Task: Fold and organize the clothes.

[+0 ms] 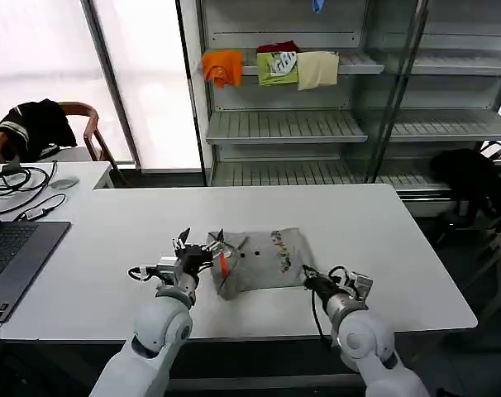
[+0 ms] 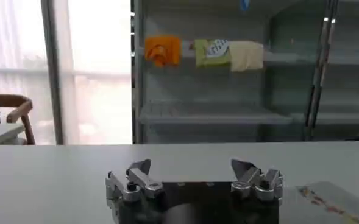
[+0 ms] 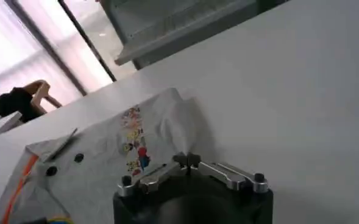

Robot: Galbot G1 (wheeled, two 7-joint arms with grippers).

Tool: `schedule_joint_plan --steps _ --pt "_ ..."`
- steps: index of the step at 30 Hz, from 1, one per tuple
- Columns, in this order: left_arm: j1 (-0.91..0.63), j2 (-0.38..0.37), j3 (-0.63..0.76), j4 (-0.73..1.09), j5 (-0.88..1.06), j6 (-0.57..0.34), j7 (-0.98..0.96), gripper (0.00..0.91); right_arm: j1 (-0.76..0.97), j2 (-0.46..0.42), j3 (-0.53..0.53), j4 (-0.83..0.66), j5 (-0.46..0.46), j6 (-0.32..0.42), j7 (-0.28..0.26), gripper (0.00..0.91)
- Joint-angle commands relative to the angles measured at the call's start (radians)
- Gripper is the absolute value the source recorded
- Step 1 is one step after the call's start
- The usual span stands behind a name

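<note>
On table (image 1: 383, 248), folded grey shirt (image 1: 263, 260) between left pincer (image 1: 202, 242), apart, and right pincer (image 1: 307, 275), together.

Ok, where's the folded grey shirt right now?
In the head view the shirt lies on the white table near its front edge, between the left gripper and right gripper.

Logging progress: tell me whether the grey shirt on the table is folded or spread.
Folded. The shirt lies as a compact grey rectangle on the table, sleeves tucked out of sight, chest print and buttons on top.

Left gripper (image 2: 194, 176) jaws apart over table (image 2: 57, 176)
</note>
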Motion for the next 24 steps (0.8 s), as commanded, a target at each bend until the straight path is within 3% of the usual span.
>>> schedule_joint_plan --steps 1,7,8,9,10,19,20,24 --pt "0.005 -0.007 0.004 -0.006 0.009 -0.001 0.003 0.907 -0.080 -0.082 0.103 0.044 0.009 0.001 -0.016 0.000" --pt "-0.018 -0.006 0.006 -0.001 0.008 -0.001 0.008 0.907 -0.129 -0.073 0.137 0.108 -0.029 0.000 -0.017 0.000" --pt "-0.021 -0.005 0.007 0.000 0.007 -0.001 0.008 0.907 -0.134 -0.072 0.141 0.111 -0.045 0.000 -0.016 0.181" --pt "-0.023 -0.005 0.008 -0.001 0.004 0.000 0.008 0.907 -0.137 -0.072 0.148 0.113 -0.052 0.000 -0.015 0.181" --pt "-0.023 -0.002 0.009 -0.003 0.004 0.000 0.008 0.907 -0.142 -0.072 0.158 0.118 -0.071 0.000 -0.015 0.907" --pt "0.006 -0.003 0.000 -0.045 0.008 0.000 0.009 0.907 -0.151 -0.098 0.237 0.192 -0.265 0.004 -0.057 0.907" --pt "0.012 -0.004 -0.001 -0.050 0.010 0.000 0.009 0.907 -0.148 -0.100 0.237 0.200 -0.311 0.014 -0.071 0.907" --pt "0.051 -0.010 -0.010 -0.076 0.018 -0.001 0.010 0.907 -0.103 -0.104 0.192 0.234 -0.351 0.012 -0.098 0.907"
